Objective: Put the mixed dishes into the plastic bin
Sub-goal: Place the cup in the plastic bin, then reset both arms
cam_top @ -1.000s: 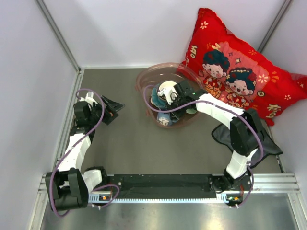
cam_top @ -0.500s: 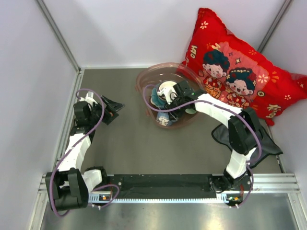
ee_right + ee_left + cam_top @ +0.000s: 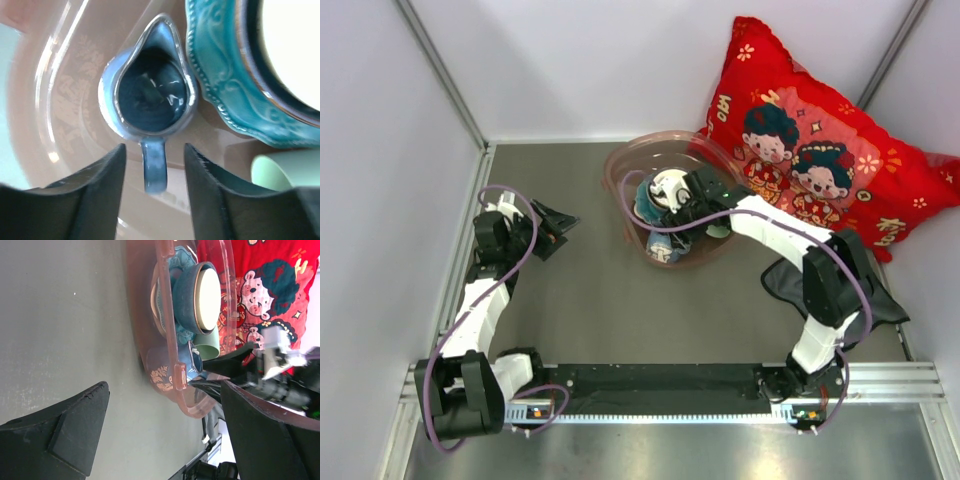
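Observation:
The plastic bin (image 3: 620,165) stands at the back middle of the table and holds the mixed dishes. Inside it a teal scalloped plate (image 3: 220,85) carries a blue bowl with a cream-white inside (image 3: 667,188). A pale green cup (image 3: 280,170) and a small blue mug (image 3: 150,85) lie beside the plate. My right gripper (image 3: 155,150) reaches down into the bin. Its jaws are open on either side of the mug's handle (image 3: 155,167), with a gap on both sides. My left gripper (image 3: 565,232) hovers wide open over the table left of the bin, holding nothing.
A red cartoon-print pillow (image 3: 820,130) leans in the back right corner, touching the bin. A dark grey cloth (image 3: 785,280) lies under the right arm. Pale walls close in the table on the left, back and right. A metal rail (image 3: 670,385) runs along the front.
The right wrist has shifted slightly inside the bin, and the dishes sit much as before. The left arm has not moved.

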Robot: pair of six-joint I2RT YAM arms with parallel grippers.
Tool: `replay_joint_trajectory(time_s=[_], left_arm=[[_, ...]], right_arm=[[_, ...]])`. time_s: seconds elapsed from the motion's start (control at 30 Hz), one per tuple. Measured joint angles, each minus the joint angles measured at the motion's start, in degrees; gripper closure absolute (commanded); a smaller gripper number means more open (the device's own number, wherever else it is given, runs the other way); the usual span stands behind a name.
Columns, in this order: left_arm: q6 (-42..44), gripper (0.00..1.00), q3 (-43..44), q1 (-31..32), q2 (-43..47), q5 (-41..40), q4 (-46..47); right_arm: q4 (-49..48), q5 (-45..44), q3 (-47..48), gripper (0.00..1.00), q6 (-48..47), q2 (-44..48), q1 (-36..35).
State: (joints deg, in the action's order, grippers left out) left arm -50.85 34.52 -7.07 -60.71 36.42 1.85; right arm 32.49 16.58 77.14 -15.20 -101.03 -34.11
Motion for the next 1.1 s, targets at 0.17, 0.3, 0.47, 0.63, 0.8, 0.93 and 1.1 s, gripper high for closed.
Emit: replay_joint_trajectory(time_s=[0.17, 0.3, 0.47, 0.63, 0.8, 0.93, 1.1], left_arm=[[0.0, 0.01, 0.0, 0.0, 0.0, -0.6, -0.1], [0.4, 0.01, 0.1, 0.0, 0.0, -2.0, -0.7], [3.2, 0.01, 2.8, 0.0, 0.1, -8.7, -8.0], [7.8, 0.01, 10.7, 0.0, -0.2, -18.8, -16.3], [11.7, 0.01, 15.2, 0.0, -0.1, -28.9, -21.3], [12.9, 0.01, 15.1, 0.0, 0.8, -34.6, -24.8], [13.1, 0.01, 14.3, 0.0, 2.3, -37.2, -26.1]], right_arm=[[-0.5, -2.6, 0.1, 0.31, 1.0, 6.3, 0.0], [-2.0, -4.6, 0.2, 0.01, 2.9, 12.9, 0.0], [-6.0, -9.1, -2.2, 0.01, 6.8, 23.5, 0.2], [-6.5, -16.5, -11.2, 0.01, 13.0, 40.1, 0.2], [-4.7, -22.1, -20.0, 0.01, 19.3, 57.7, 0.3], [-0.7, -26.0, -22.8, 0.01, 24.3, 65.5, 0.3], [2.4, -29.4, -28.9, 0.01, 29.0, 72.3, 0.3]])
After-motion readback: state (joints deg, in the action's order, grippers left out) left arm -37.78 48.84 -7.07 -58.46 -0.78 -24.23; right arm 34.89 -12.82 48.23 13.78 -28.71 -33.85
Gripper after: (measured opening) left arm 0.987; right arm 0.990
